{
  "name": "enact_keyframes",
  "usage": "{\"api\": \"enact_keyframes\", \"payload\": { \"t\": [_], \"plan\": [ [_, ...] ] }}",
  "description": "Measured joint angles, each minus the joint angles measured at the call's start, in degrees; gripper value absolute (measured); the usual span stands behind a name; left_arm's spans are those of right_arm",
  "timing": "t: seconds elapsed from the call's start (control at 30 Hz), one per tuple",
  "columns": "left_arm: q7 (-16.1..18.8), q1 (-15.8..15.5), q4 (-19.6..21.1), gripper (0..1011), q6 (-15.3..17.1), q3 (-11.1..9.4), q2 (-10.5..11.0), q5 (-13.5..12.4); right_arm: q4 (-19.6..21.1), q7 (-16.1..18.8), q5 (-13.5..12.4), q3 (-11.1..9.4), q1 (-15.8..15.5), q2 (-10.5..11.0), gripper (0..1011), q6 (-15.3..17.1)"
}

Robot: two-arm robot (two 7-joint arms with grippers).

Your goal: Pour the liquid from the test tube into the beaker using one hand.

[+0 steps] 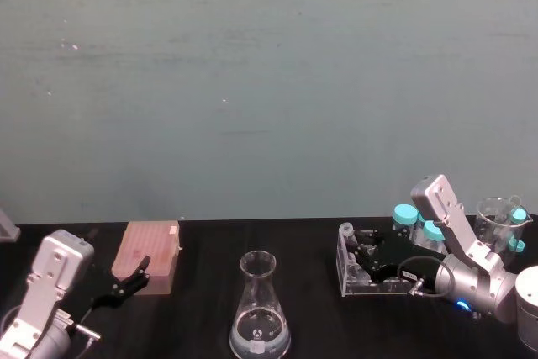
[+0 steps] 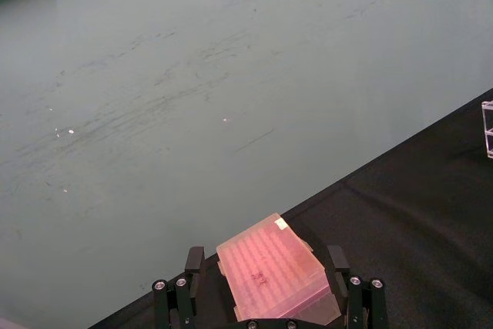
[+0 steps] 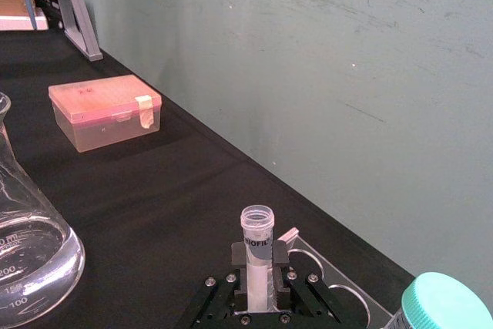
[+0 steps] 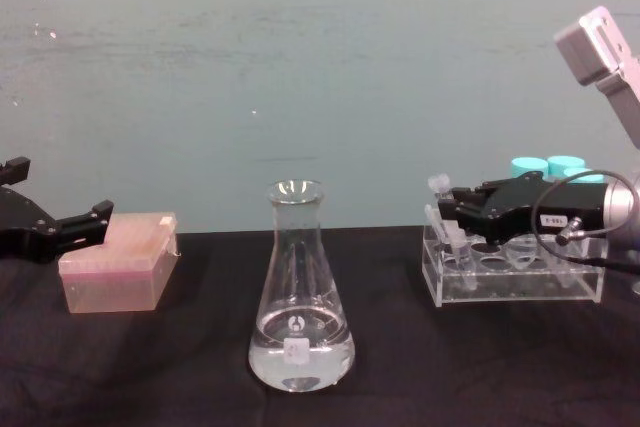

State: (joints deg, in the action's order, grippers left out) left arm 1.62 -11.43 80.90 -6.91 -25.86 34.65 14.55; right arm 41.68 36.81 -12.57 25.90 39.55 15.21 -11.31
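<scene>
Black right tool point(image 3: 259, 258) clamps slim clear test tube point(image 3: 257, 226); left tool point(image 2: 266, 253) idle, spread.

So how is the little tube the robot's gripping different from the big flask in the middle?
The test tube is slim and small; the conical flask is tall with a wide base. The tube is clamped in the right gripper at the clear rack; the flask stands free on the table. Both are clear and open-topped. The left gripper idles by the pink box.

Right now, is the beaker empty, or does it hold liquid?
Holds liquid: clear liquid fills the wide base of the beaker, well below its neck.
</scene>
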Motion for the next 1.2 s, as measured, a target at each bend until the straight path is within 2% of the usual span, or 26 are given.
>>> {"api": "enact_keyframes", "payload": {
  "t": [0.17,0.6,1.2],
  "plan": [
    [0.0,0.0,0.0,1000,0.0,0.0,0.0,0.0,0.03,0.0,0.0,-0.02,0.0,0.0,189,0.0],
    [0.0,0.0,0.0,1000,0.0,0.0,0.0,0.0,3.89,-0.56,-0.08,-1.03,-1.7,0.9,189,-0.01],
    [0.0,0.0,0.0,1000,0.0,0.0,0.0,0.0,7.96,-1.08,-1.89,-2.62,-3.1,1.88,189,0.23]
  ]
}}
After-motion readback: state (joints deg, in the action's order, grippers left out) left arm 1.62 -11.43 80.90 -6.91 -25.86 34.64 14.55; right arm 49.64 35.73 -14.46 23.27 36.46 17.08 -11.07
